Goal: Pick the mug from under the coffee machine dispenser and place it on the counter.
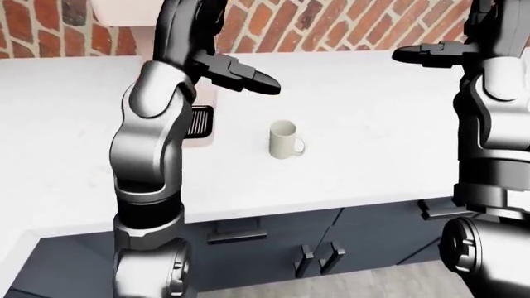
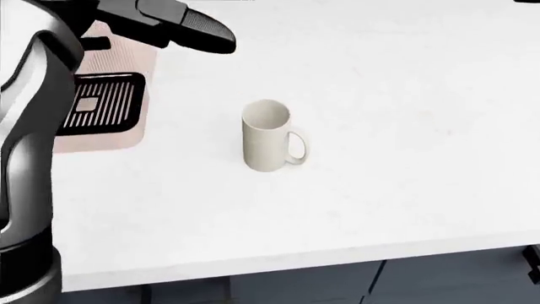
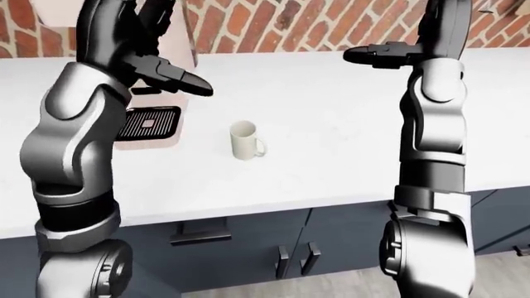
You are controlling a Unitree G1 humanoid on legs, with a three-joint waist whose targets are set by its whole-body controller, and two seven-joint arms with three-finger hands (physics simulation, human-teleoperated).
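Note:
A cream mug (image 2: pixel 268 136) stands upright on the white counter (image 2: pixel 405 95), handle to the right, a little right of the coffee machine's black drip tray (image 2: pixel 97 104). Nothing touches it. My left hand (image 3: pixel 166 56) is raised well above the counter, up and left of the mug, over the pink coffee machine (image 3: pixel 153 133); it is open, thumb sticking out to the right. My right hand (image 3: pixel 397 37) is also held high at the right of the right-eye view, open and empty, its fingertips cut off by the top edge.
A red brick wall (image 1: pixel 331 25) runs behind the counter. Dark blue cabinet doors with handles (image 1: pixel 319 257) sit below the counter's near edge. White counter stretches to the right of the mug.

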